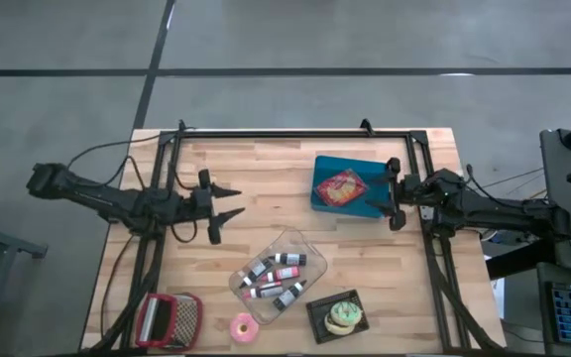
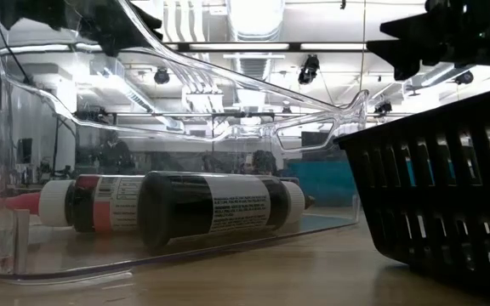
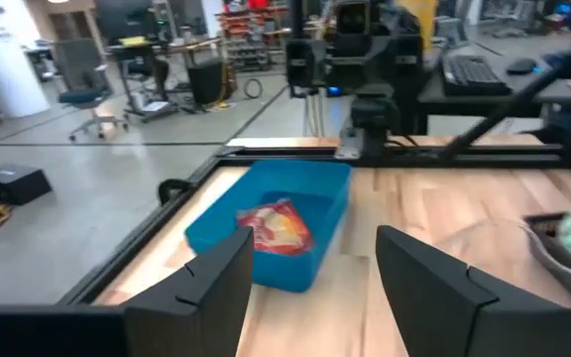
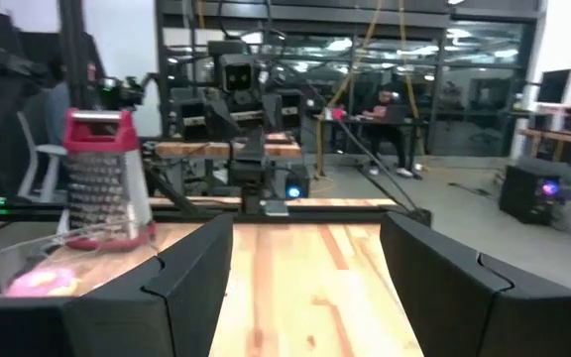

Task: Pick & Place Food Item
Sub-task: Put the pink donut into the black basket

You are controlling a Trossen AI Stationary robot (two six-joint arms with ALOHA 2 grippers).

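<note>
A red-and-orange food packet (image 1: 342, 186) (image 3: 276, 228) lies flat in a blue tray (image 1: 321, 171) (image 3: 315, 188) at the table's far right. My left gripper (image 1: 234, 200) (image 3: 310, 288) hovers open at mid-left and points level toward the tray, well short of it. My right gripper (image 1: 387, 193) (image 4: 305, 278) is open at the tray's right edge, pointing toward the table's left, with nothing between its fingers. A green frosted pastry (image 1: 344, 315) sits in a black basket (image 1: 320, 319). A pink donut (image 1: 242, 327) (image 4: 38, 283) lies on the table near the front edge.
A clear container (image 1: 295, 243) (image 2: 24, 170) holding several tubes lies in the middle near side, between the grippers and the basket (image 2: 441, 204). A red-framed grater (image 1: 167, 319) (image 4: 107, 178) sits at the near left corner. Bare wood shows between the two grippers.
</note>
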